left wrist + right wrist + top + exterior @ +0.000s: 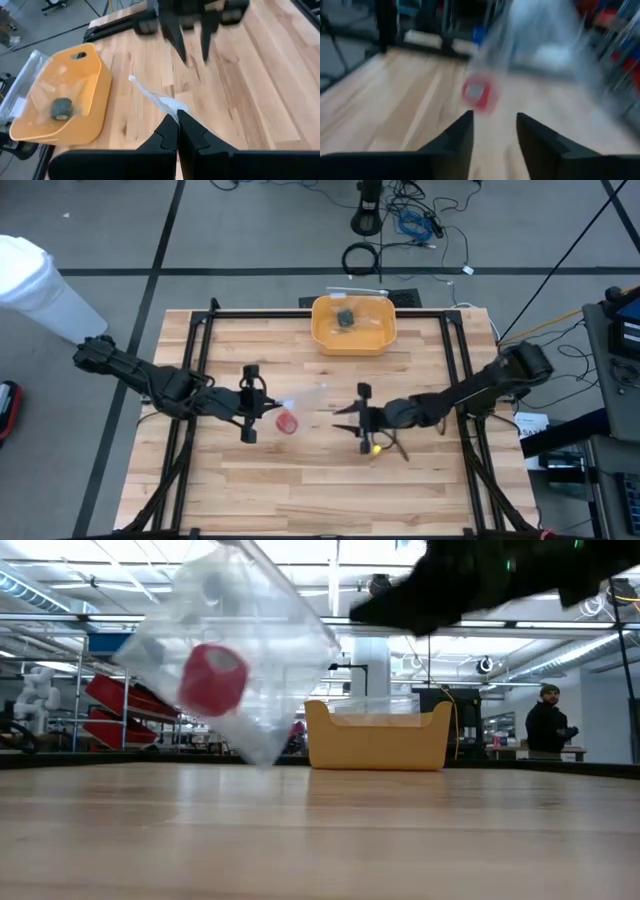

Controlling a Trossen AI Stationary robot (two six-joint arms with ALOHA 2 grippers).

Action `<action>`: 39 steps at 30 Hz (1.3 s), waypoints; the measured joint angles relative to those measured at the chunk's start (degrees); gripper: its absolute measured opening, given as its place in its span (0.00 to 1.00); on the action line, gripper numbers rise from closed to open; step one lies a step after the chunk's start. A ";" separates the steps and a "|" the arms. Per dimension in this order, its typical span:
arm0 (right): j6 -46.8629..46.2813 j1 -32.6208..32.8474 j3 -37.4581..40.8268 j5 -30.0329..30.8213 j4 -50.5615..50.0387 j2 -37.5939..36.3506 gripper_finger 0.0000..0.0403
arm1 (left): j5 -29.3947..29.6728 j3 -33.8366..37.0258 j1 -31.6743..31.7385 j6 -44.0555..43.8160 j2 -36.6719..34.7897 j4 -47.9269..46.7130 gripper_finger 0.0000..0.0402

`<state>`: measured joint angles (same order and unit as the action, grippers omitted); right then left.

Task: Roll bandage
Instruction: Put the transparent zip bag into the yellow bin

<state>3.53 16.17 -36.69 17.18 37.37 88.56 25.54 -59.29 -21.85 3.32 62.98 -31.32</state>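
Red bandage (288, 422), rolled, hangs inside clear plastic bag (235, 650) pinched by left gripper (262, 405) fingers above counter (300, 480). Right gripper (352, 420) faces it, fingers parted, empty, nearby.

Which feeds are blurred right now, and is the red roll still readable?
Right wrist view: heavily motion-smeared, red bandage roll only a soft blob. Low view: clear plastic bag slightly blurred, roll plain inside. High view: sharp, roll small. Left wrist view: mostly crisp.

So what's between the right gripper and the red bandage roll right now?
In the high view, only bare wood table and clear bag plastic separate the right gripper from the bandage, which sits inside that bag.
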 joint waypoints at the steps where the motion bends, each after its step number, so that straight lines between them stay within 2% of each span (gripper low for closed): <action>1: 2.36 0.18 0.00 0.96 0.35 -1.84 0.33 | 0.00 1.04 0.00 -0.01 -0.09 0.67 0.00; 5: 8.57 -0.46 -2.40 2.33 1.42 -6.61 0.44 | -0.07 3.39 0.07 -0.03 0.22 2.95 0.00; 10: 10.92 -3.78 -10.60 1.18 -8.02 -4.28 0.55 | -6.10 5.12 0.41 0.44 1.40 9.77 0.00; 12: 11.00 -5.03 -14.26 -2.16 -13.01 -2.71 0.57 | -7.67 5.25 0.47 0.45 2.36 9.93 0.00; 18: 6.37 -7.88 -22.07 -15.51 -23.84 2.77 0.56 | -7.54 5.27 0.46 0.45 3.92 9.95 0.00; 21: 4.43 -8.34 -24.58 -16.02 -26.37 5.38 0.52 | -7.45 5.31 0.46 0.49 3.89 9.90 0.00; 24: 3.22 -8.85 -27.11 -15.99 -30.73 7.28 0.42 | -7.43 5.31 0.46 0.54 3.91 9.84 0.00; 30: 3.96 -8.58 -30.12 -15.64 -36.31 7.87 0.05 | -6.35 5.31 1.41 0.24 3.89 7.58 0.00; 35: 4.43 -6.86 -30.12 -10.94 -37.48 7.76 0.00 | -7.29 5.31 3.51 0.41 3.89 7.81 0.01; 39: 3.22 -6.73 -30.12 -6.91 -41.41 7.76 0.00 | -9.29 6.83 5.05 2.02 3.85 9.26 0.09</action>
<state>6.75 9.43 -66.81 10.28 -4.04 96.31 16.25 -52.46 -16.80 5.34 66.83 -22.06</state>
